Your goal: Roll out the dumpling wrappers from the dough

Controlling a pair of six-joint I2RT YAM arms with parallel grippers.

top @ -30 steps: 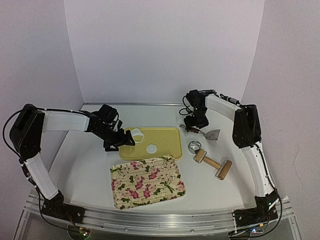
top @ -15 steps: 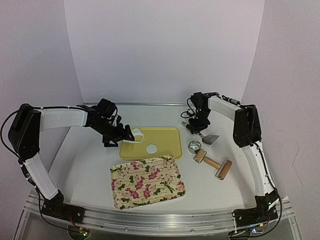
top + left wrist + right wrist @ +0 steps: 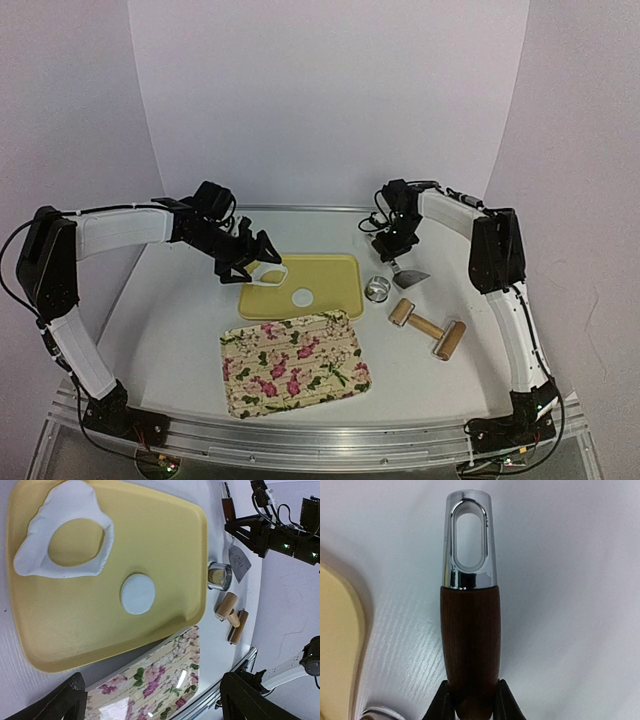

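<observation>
Right wrist: right fingers (image 3: 506, 702) pinch the scraper handle (image 3: 470, 640) — left fingers (image 3: 55, 705) (spread wide) over the tray (image 3: 165, 545).

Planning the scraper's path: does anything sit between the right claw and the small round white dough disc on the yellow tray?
No: the shiny metal ring cutter stands just off the yellow tray's right edge, but off the line from the right claw, shut on the wooden-handled scraper, to the small round white dough disc.
</observation>
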